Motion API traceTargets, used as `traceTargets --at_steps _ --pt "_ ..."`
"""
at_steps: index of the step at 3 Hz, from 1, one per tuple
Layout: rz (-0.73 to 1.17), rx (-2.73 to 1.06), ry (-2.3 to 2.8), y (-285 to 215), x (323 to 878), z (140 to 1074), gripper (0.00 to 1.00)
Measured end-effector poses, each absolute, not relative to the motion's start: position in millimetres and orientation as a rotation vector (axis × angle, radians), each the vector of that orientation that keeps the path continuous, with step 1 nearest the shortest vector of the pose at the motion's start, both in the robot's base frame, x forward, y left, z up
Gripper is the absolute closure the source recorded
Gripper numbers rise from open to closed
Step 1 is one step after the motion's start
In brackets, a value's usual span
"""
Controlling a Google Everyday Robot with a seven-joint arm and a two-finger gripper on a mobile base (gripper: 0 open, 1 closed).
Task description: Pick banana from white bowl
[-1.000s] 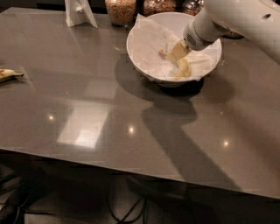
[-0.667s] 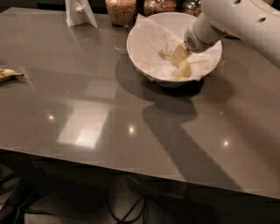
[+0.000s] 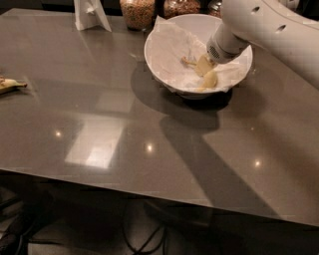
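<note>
— Where is the gripper (image 3: 207,73)?

— Down inside the white bowl (image 3: 151,60), right at the banana (image 3: 195,63), which lies on the bowl's floor with its stem pointing left. Whether the gripper has closed on it, I cannot tell.

— What could spoil this?

— If it takes the fruit by one end only, the curved banana may swivel and drop out on the lift (my guess). A slanted pull could also drag the bowl toward the glass jars (image 3: 137,12) behind.

— Any change from a second ago?

— Hardly. The gripper is a little lower, the banana sits where it was; nothing has risen, and the bowl has not shifted.
</note>
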State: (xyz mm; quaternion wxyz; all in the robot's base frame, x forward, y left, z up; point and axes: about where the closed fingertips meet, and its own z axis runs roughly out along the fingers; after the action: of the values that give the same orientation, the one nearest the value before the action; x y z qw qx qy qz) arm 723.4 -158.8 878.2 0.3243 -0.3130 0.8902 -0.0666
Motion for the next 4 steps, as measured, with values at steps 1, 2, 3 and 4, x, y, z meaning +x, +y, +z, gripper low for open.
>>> traceTargets --at_steps 1,2,3,4 --pt "-0.175 -0.813 2.367 -158 725 867 0.45" --pt "-0.169 -0.812 2.397 -157 724 857 0.49" --pt "-0.165 -0.809 2.425 -156 724 848 0.56" --pt "-0.171 -0.803 2.436 -158 724 843 0.56"
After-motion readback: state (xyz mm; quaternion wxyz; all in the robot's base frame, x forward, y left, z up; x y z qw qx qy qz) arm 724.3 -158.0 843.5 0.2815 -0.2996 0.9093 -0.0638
